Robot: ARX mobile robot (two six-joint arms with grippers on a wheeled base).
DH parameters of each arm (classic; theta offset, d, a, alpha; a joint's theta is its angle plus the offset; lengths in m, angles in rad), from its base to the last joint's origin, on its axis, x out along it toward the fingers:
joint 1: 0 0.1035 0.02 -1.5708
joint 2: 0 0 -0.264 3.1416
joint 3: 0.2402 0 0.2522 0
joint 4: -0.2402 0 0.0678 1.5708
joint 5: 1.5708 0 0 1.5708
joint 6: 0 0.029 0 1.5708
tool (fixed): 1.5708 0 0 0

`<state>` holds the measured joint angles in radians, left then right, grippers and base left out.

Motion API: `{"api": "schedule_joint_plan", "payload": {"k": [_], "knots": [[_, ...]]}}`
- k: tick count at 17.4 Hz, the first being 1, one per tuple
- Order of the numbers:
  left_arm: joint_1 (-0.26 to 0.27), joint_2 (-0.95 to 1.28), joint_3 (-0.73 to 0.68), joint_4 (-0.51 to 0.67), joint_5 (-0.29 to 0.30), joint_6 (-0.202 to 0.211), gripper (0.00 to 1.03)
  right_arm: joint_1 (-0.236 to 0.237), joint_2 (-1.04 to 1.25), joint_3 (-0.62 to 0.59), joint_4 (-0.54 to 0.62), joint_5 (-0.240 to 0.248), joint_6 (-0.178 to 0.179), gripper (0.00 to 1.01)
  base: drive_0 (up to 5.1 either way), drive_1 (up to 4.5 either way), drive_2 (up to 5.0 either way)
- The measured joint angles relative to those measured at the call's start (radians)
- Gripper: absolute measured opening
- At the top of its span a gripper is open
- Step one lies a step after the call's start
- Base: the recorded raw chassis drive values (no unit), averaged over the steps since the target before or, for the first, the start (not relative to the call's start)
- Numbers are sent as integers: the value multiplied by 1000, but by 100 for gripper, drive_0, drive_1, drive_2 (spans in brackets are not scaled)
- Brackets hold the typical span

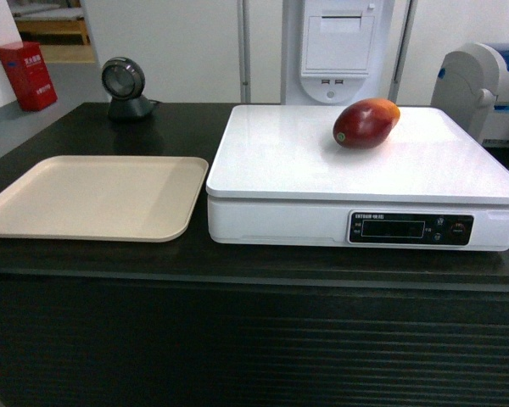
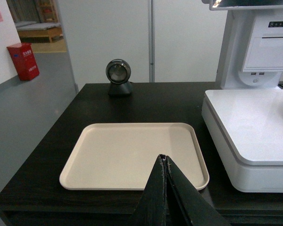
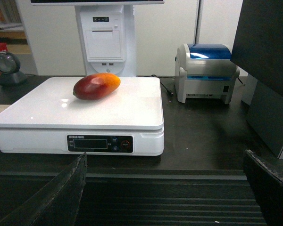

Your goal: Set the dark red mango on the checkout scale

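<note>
Dark red mango (image 1: 366, 123) rests free on scale (image 1: 271, 161) platform at checkout (image 1: 237, 339); placement looks complete; left gripper (image 2: 165, 162) pinched closed, empty; right gripper (image 3: 165, 188) spread wide, empty.

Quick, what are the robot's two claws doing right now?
Left gripper: closed, holding nothing.
Right gripper: wide open and empty; the dark red mango lies on the scale.

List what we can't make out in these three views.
- Scale display: dark, digits unreadable in head and right wrist views.
- Mango: outside the left wrist view; its underside is hidden elsewhere.
- Red box: lettering too small.
- Left gripper and right gripper: absent from head view.
- Label printer: cut off in head view.
</note>
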<state>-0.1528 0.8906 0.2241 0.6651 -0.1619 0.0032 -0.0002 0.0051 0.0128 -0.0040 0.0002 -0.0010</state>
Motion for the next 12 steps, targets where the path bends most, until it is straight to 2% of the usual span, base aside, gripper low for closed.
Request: {"api": "schedule_joint_plan", "payload": {"k": [5,6,7,12], "knots": [[61,-159,-105,-61,67,0,2,0,0,0,0,0,0,98,0,0,0],[87,-188,-117,-76,97,0,2,0,0,0,0,0,0,98,0,0,0],[147,-228,-134,-98,153,0,2,0,0,0,1,0,0,98,0,0,0],[151,-386,-181,-209,162,0,2,0,0,0,0,0,0,98,0,0,0]]}}
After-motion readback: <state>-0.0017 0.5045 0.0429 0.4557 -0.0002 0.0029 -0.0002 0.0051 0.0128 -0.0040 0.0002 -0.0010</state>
